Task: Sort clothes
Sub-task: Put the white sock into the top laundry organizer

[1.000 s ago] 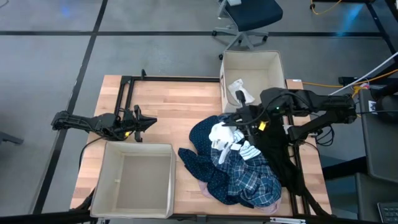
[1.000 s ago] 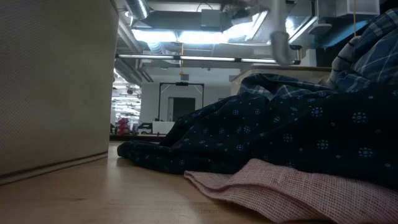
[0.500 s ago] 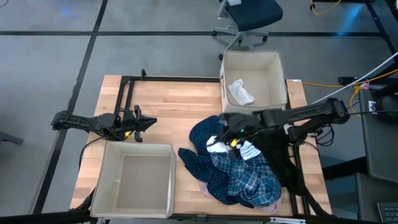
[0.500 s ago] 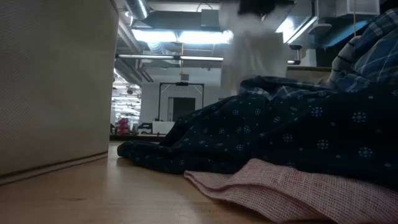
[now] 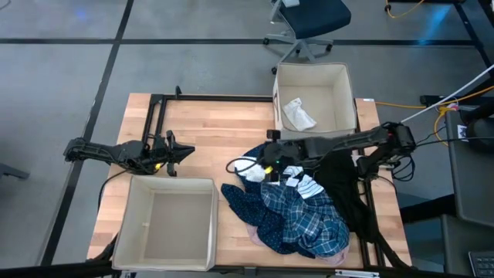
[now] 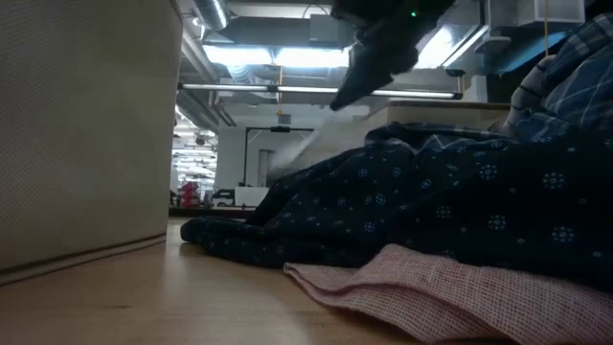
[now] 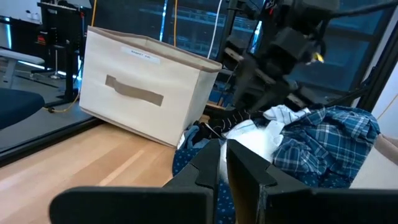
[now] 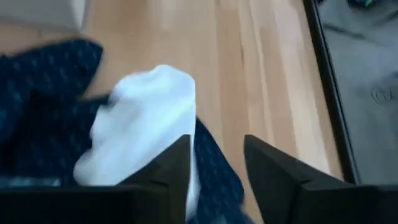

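Note:
The clothes lie heaped at the table's right: a navy white-dotted garment [image 5: 243, 202], a blue plaid shirt [image 5: 305, 220], a striped piece [image 5: 309, 185], a black one [image 5: 343, 193] and a pink one [image 5: 258, 235] underneath. A white garment [image 5: 248, 170] rests on the navy one's left edge. My right gripper [image 5: 266, 160] reaches in from the right and hovers open just over the white garment [image 8: 140, 121]. My left gripper [image 5: 187, 152] waits shut at the table's left, pointing at the pile. My right gripper stands open right above the white garment, which lies under and beside one finger [image 8: 174, 171]. Whether that finger touches the cloth I cannot tell.
A beige fabric box [image 5: 166, 182] stands at the near left. A second box [image 5: 312, 69] stands at the far right with a white piece [image 5: 298, 114] in it. Bare wood [image 5: 216, 131] lies between the boxes. A black frame rail [image 5: 216, 98] runs along the far edge.
My right gripper has come down and moved slightly left over the pile, carrying the white garment hanging below it. The garment no longer hangs from it and now lies at the pile's left side on the navy cloth.

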Available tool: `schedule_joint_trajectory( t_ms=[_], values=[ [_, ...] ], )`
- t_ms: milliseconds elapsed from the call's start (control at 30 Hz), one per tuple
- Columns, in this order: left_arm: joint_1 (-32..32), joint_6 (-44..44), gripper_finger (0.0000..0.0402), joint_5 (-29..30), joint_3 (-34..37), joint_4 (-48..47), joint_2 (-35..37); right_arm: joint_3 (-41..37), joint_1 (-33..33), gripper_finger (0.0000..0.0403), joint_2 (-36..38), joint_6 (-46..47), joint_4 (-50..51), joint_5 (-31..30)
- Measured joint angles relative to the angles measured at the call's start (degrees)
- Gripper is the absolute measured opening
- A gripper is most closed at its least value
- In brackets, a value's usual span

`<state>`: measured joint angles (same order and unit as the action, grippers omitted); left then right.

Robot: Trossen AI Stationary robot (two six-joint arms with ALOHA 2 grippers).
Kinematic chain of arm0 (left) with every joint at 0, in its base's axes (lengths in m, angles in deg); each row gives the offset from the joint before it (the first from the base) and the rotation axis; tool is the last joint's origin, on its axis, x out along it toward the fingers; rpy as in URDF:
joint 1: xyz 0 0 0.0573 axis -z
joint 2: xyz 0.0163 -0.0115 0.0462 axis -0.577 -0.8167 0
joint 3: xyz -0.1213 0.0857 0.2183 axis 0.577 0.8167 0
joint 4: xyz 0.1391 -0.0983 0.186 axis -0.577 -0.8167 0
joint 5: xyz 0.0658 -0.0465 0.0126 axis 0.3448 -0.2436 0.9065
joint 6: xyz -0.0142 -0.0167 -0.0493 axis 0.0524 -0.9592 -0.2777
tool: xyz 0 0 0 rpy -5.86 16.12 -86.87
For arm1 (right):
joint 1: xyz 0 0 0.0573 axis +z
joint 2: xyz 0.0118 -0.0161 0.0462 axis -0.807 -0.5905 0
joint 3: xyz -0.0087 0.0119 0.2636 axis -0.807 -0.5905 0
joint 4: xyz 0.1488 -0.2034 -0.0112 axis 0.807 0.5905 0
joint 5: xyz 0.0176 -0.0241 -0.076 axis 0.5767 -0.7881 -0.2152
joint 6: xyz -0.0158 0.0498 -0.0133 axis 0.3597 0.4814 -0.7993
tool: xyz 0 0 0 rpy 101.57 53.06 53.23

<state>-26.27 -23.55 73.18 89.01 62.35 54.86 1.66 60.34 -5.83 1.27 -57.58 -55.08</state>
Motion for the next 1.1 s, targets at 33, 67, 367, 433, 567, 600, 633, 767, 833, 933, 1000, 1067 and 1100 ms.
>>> schedule_joint_trajectory(
  t_ms=[33,67,367,433,567,600,633,767,833,933,1000,1067,1100],
  values=[
    [0.0,0.0,0.0019,0.0,0.0,0.0,0.0,1.9,0.1,0.0168,0.2,0.8,3.8,0.0],
    [0.0,0.0,0.0019,0.0,0.0,0.0,0.0,3.9,0.4,0.018,0.7,2.8,8.3,0.3],
    [0.0,0.1,0.0019,0.0,0.0,0.0,0.0,7.2,5.7,0.0226,1.2,16.6,19.1,0.4],
    [0.0,0.1,0.0019,0.0,0.0,0.0,0.0,4.7,5.5,0.0227,0.6,16.8,14.2,-3.3],
    [0.0,0.0,0.0019,0.0,0.0,0.0,0.0,0.4,2.2,0.0227,-0.4,19.6,8.8,-6.1],
    [0.0,-0.2,0.0019,0.0,0.0,0.0,0.0,-0.6,1.2,0.0227,-0.5,20.9,9.2,-4.1],
    [0.0,-0.3,0.0019,0.0,0.0,0.0,-0.1,-1.2,0.3,0.0227,-0.8,22.2,9.3,-1.8],
    [0.0,-0.3,0.0019,0.0,0.0,0.0,-0.4,-4.0,-2.5,0.0227,-1.2,25.7,8.4,5.6],
    [0.0,-0.3,0.0019,0.0,0.0,0.0,-0.4,-5.5,-3.5,0.0227,-1.9,25.8,5.1,6.7],
    [0.0,-0.2,0.0019,0.0,0.0,0.0,-0.6,-8.0,-4.9,0.0227,-3.4,25.6,2.4,9.1],
    [0.0,-0.3,0.0019,0.0,0.0,0.0,-0.6,-8.8,-5.3,0.0227,-4.2,24.4,0.0,9.7],
    [0.0,-0.2,0.0019,0.0,0.0,0.0,-0.7,-9.4,-5.2,0.0227,-5.1,23.0,-1.1,7.9],
    [0.0,-0.2,0.0019,0.0,0.0,0.0,-0.6,-9.5,-5.2,0.0224,-5.7,22.2,-1.9,6.5]
  ],
)
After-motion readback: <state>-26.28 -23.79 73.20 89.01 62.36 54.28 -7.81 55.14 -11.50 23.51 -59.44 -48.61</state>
